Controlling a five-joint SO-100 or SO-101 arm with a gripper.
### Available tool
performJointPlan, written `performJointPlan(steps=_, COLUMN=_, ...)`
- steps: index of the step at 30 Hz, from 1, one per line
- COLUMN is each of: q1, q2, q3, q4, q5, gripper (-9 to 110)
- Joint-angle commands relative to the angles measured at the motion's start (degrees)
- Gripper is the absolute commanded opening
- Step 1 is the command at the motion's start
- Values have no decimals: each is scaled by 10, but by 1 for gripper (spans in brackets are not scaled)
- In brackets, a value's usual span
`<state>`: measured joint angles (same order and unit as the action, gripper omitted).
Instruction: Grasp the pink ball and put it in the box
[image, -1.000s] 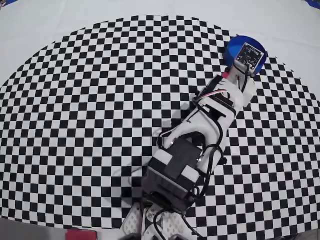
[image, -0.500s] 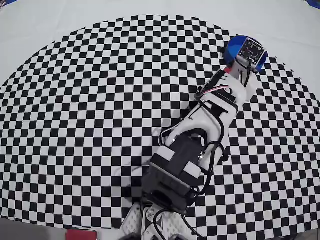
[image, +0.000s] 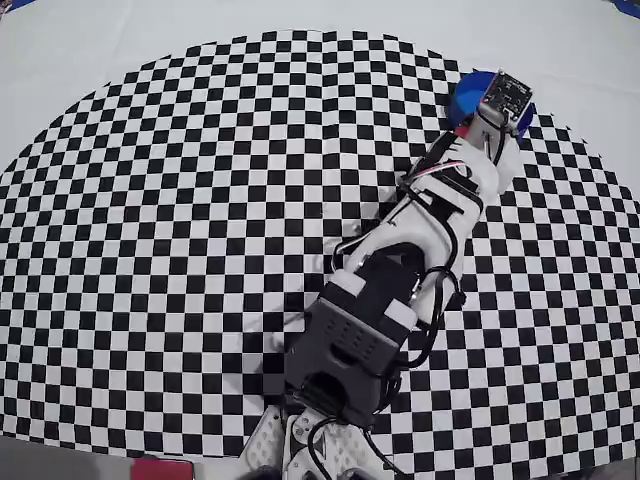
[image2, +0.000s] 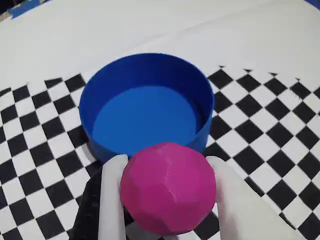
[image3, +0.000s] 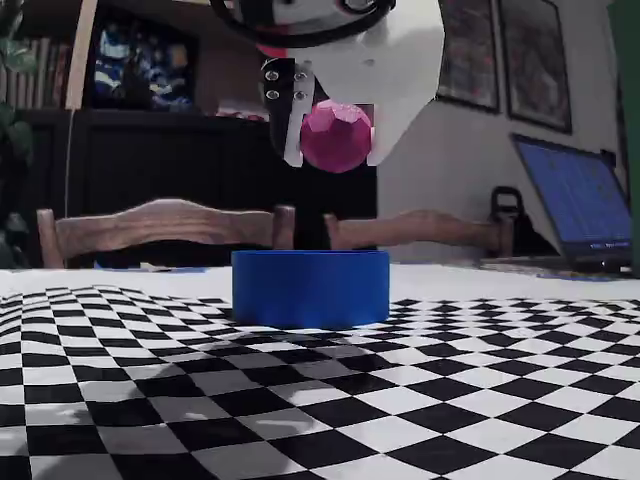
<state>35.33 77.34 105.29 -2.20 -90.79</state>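
Pink ball (image2: 168, 188) clamped between the 2 white fingers (image2: 112, 200) of the gripper (image3: 335, 138), held in the air. Fixed view: ball hangs well above the box (image3: 310, 288), roughly over its middle, not touching it. Wrist view: box (image2: 145, 105) sits just beyond the ball, interior bare. Box stands at the far edge of the checkered mat (image2: 45, 165), rear part over plain white table (image2: 150, 25). Overhead view: arm (image: 400, 270) stretches up-right, wrist covering most of the box (image: 466, 92).

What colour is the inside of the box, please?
Bright blue, like its wall; the box shows best in the wrist view.
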Motion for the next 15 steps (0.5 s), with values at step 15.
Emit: performJointPlan(steps=15, q1=-15, q2=-61, q3=-116, q4=10, q5=4, gripper=0)
